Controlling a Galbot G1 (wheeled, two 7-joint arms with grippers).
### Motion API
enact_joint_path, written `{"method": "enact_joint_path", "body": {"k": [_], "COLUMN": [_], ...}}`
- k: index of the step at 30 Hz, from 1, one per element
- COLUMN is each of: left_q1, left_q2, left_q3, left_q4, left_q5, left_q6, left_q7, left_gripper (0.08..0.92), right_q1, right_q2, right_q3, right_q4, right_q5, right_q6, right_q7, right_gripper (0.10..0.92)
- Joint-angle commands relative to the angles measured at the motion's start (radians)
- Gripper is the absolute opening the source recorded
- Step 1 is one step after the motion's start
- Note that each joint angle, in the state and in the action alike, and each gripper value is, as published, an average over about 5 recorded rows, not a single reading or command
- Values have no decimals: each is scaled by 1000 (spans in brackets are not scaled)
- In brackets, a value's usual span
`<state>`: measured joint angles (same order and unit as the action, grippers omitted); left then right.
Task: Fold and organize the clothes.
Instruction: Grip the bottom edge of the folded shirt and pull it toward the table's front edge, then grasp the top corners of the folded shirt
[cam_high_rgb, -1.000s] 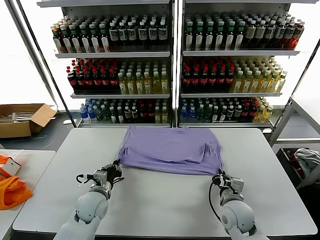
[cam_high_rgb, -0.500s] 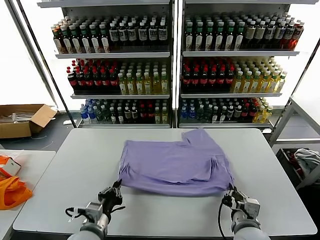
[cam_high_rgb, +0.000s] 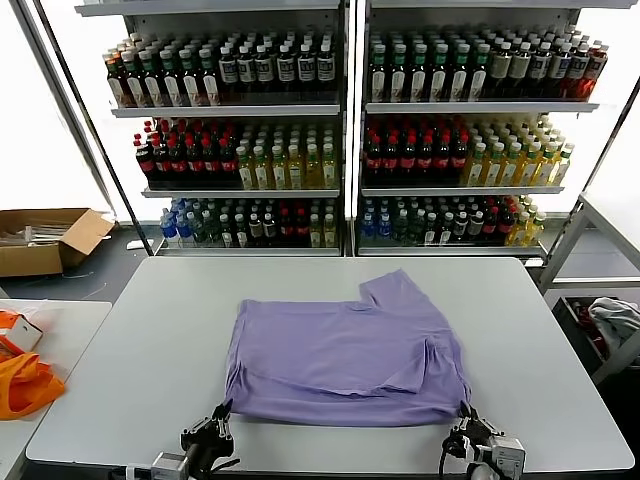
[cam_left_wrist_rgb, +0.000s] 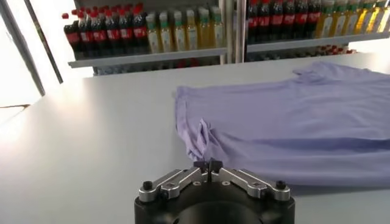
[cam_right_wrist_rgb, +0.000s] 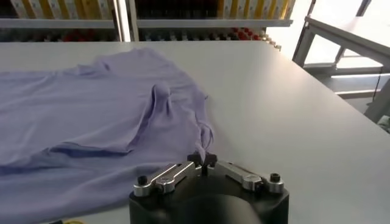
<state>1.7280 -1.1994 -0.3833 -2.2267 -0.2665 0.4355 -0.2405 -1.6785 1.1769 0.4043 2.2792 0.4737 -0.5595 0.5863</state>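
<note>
A lavender T-shirt (cam_high_rgb: 340, 360) lies folded and plain side up on the grey table (cam_high_rgb: 150, 340), one sleeve (cam_high_rgb: 395, 290) pointing to the far side. Its near hem sits close to the table's front edge. My left gripper (cam_high_rgb: 224, 415) is at the shirt's near left corner. In the left wrist view the left gripper (cam_left_wrist_rgb: 208, 164) is shut, with the bunched corner of the shirt (cam_left_wrist_rgb: 198, 139) at its tips. My right gripper (cam_high_rgb: 464, 418) is at the near right corner. In the right wrist view the right gripper (cam_right_wrist_rgb: 203, 161) pinches a strand of the shirt (cam_right_wrist_rgb: 206, 135).
Drink shelves (cam_high_rgb: 345, 130) stand behind the table. To the left, an orange bag (cam_high_rgb: 25, 385) rests on a side table, with a cardboard box (cam_high_rgb: 45, 238) on the floor beyond. At the right stands a metal rack (cam_high_rgb: 600, 250) with a bundle of cloth (cam_high_rgb: 615, 318).
Both grippers have drawn back toward the table's front edge, dragging the shirt's near hem with them. The shirt now lies flatter and nearer, with its far sleeve showing.
</note>
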Motion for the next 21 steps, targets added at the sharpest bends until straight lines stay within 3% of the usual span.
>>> {"method": "enact_joint_path", "body": {"k": [1, 5, 12, 16, 21], "left_q1": [63, 28, -103, -201, -382], "left_q2": [-20, -42, -48, 2, 126], "left_q3": [0, -8, -29, -52, -26], "left_q4": [-66, -125, -111, -56, 120], "left_q5": [11, -35, -52, -96, -129], "left_q6": [14, 44, 65, 78, 55], "left_q7": [0, -5, 5, 29, 128], "left_gripper": [143, 261, 460, 573, 720], "right_q1": [-64, -33, 170, 325, 518], "right_q2": [-5, 1, 40, 50, -18], "right_q3": [11, 32, -9, -14, -49], "right_q4": [44, 64, -29, -140, -253], "right_q5": [-87, -120, -119, -111, 0], "right_q6": [22, 32, 8, 32, -14], "right_q7": [-40, -64, -63, -118, -280], "right_gripper": [293, 415, 614, 726, 816]}}
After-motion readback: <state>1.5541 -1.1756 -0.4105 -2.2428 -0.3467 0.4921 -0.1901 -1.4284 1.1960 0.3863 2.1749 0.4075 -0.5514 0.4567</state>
